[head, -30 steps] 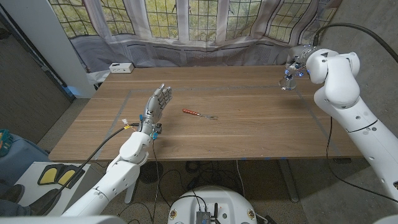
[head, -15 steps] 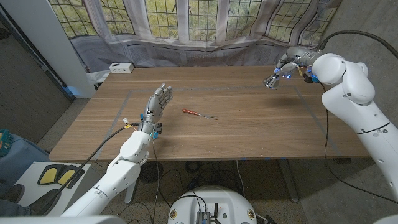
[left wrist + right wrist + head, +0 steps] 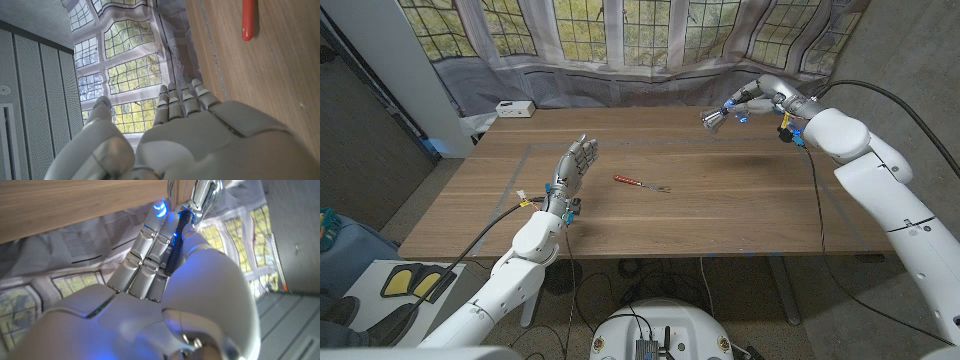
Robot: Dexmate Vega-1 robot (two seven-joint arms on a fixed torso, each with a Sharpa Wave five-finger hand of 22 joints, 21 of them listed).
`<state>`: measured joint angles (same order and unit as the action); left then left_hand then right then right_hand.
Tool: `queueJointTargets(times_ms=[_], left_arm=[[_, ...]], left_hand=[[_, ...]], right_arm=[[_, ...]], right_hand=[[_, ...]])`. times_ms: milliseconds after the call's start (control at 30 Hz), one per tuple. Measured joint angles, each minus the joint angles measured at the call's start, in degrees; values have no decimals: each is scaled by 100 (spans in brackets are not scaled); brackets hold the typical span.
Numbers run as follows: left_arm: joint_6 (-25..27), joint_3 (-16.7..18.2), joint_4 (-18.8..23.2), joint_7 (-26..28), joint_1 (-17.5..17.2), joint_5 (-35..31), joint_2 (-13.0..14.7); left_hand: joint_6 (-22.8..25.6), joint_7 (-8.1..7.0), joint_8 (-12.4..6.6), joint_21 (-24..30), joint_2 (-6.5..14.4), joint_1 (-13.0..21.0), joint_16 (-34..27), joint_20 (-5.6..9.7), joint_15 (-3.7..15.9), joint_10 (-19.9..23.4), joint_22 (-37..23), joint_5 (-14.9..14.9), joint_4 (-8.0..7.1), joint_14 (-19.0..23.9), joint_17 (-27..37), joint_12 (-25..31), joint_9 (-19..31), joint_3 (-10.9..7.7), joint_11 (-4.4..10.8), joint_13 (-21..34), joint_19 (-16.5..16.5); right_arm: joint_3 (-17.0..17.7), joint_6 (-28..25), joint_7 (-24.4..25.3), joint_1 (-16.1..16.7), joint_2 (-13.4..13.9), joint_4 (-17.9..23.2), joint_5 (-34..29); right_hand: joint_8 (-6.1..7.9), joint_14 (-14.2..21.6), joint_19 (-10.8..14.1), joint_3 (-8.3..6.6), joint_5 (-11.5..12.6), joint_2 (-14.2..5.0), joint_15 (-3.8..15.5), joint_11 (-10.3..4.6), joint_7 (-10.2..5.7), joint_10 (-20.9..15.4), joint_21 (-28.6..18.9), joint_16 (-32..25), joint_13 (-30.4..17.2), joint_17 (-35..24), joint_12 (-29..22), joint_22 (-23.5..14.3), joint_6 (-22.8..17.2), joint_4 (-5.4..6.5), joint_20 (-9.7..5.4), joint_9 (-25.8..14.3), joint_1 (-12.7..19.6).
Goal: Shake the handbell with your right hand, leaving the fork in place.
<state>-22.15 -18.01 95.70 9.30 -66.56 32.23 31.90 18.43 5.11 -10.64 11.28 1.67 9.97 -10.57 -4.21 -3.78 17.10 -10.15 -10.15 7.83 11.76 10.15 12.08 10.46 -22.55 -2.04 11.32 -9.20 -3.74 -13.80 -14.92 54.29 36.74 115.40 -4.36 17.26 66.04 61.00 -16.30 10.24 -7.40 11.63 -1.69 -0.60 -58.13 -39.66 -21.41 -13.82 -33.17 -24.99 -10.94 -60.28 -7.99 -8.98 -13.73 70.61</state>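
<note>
— What do the fingers of the right hand (image 3: 757,97) have hold of?
— The handbell (image 3: 712,118); they close round its dark handle (image 3: 179,227), and the silver bell tips sideways in the air above the far right part of the wooden table (image 3: 720,210), touching nothing beneath it; blue lights glow along the fingers.
— And the left hand (image 3: 572,170)?
— Raised over the table's left side, palm upright, fingers straight and slightly apart, holding nothing.
— Where does the fork (image 3: 640,183) lie?
— Flat near the table's middle, red handle toward the left hand, well apart from both hands.
— Anything around them?
— A white box (image 3: 514,108) sits at the far left corner; a curtain printed with leaded windows (image 3: 620,40) hangs behind; nothing stands between bell and fork.
</note>
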Motion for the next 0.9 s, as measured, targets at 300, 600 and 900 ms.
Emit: queueJointTargets(times_ms=[300,600,900], left_arm=[[5,6,13,-10,-8,2,10],[6,-5,-8,-41,30,9,-4],[11,-19,-44,-60,65,15,-14]], left_hand=[[0,0,0,0,0,0,0,0,0,0,0,0,0,0,0,0,9,0,0,0,0],[-1,0,0,0,0,0,0,0,0,0,0,0,0,0,0,0,9,0,0,0,0],[-1,0,0,0,0,0,0,0,0,0,0,0,0,0,0,0,9,0,0,0,0]], right_arm=[[-140,845,396,-9,-10,-220,1237],[-309,1570,625,-23,215,-252,3360],[-450,1923,842,19,451,-243,3710]], right_hand=[[0,-14,0,1,-10,0,-31,2,0,1,-48,0,0,-17,0,0,0,0,0,0,0],[-45,-56,-54,33,-28,-61,-27,21,-1,20,-93,25,0,-17,23,0,0,2,9,0,61],[-45,-57,-84,62,-33,-61,-27,31,-1,30,-133,25,0,-44,43,0,1,20,40,0,61]])
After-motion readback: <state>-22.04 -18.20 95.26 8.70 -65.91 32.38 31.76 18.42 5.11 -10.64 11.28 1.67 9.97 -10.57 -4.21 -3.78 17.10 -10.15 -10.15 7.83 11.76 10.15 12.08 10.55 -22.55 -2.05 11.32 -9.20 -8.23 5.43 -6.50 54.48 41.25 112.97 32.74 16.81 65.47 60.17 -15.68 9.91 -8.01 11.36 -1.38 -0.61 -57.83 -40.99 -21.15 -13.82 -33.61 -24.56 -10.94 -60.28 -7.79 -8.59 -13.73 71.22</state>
